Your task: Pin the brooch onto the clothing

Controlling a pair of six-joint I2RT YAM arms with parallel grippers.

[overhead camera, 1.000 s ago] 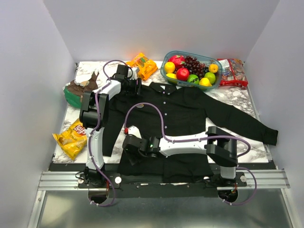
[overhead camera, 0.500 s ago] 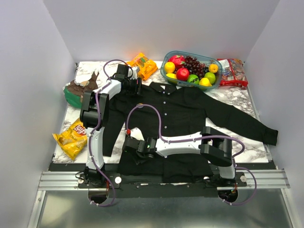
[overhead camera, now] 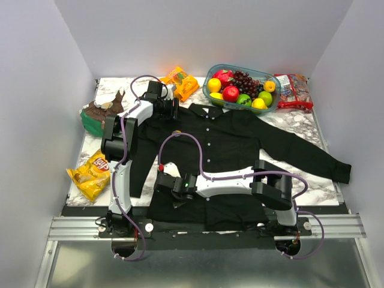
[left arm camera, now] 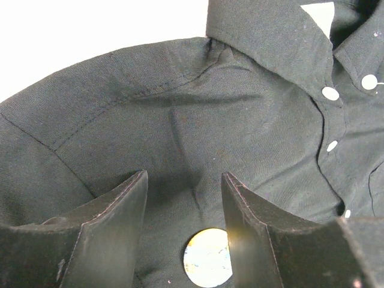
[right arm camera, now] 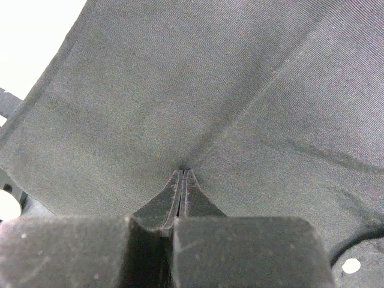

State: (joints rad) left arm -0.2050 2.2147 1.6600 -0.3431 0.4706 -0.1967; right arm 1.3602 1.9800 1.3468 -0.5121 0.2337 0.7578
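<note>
The right gripper (right arm camera: pixel 182 175), fingers pinching a fold of the black shirt (overhead camera: pixel 240 141) near its seven-o'clock hem, apparently steadies the cloth. At eleven o'clock the left gripper (left arm camera: pixel 184 180) hovers, fingers spread, over the brooch (left arm camera: pixel 208 257) lying on the shoulder. The logo on the yellow snack bag (overhead camera: pixel 90 175) is too small to read.

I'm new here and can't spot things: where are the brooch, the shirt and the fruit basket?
brooch (left arm camera: pixel 208 258), left wrist view, disc centre.
shirt (overhead camera: pixel 240 141), top view, chest panel.
fruit basket (overhead camera: pixel 205 88), top view, left rim.
</note>
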